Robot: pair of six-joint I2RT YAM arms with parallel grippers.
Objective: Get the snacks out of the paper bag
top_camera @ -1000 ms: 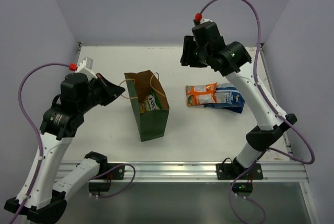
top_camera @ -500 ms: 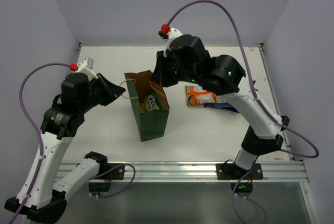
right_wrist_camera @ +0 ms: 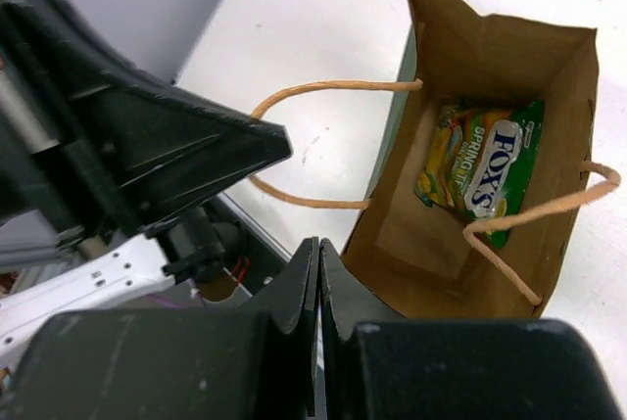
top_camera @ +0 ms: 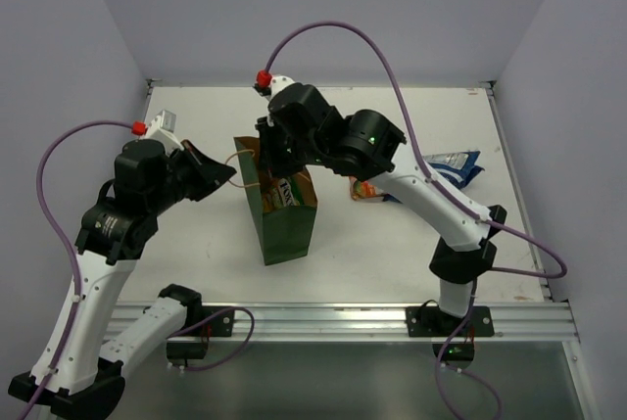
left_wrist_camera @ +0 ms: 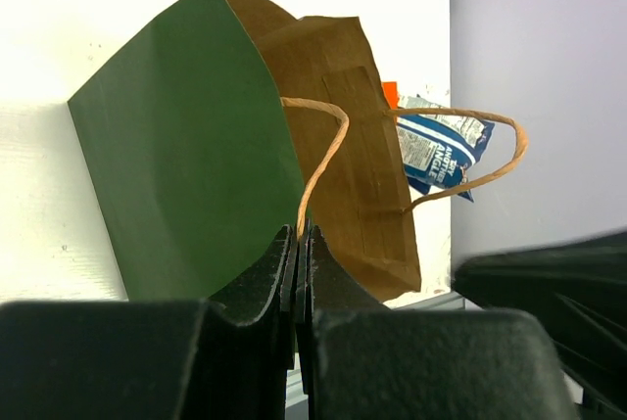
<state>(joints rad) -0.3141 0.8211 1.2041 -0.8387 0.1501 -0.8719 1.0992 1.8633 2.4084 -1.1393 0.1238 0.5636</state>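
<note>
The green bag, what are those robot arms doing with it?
The left gripper pinches one handle of the bag. The right gripper, shut and empty, hangs over the bag's open top. One green packet lies inside. An orange packet and a blue packet lie on the table beside the bag, already out.

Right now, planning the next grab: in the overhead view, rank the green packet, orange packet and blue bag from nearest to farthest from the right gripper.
1. Green packet, inside the paper bag, just below the right gripper.
2. Orange packet, on the table just right of the bag.
3. Blue bag, farthest right on the table.
</note>
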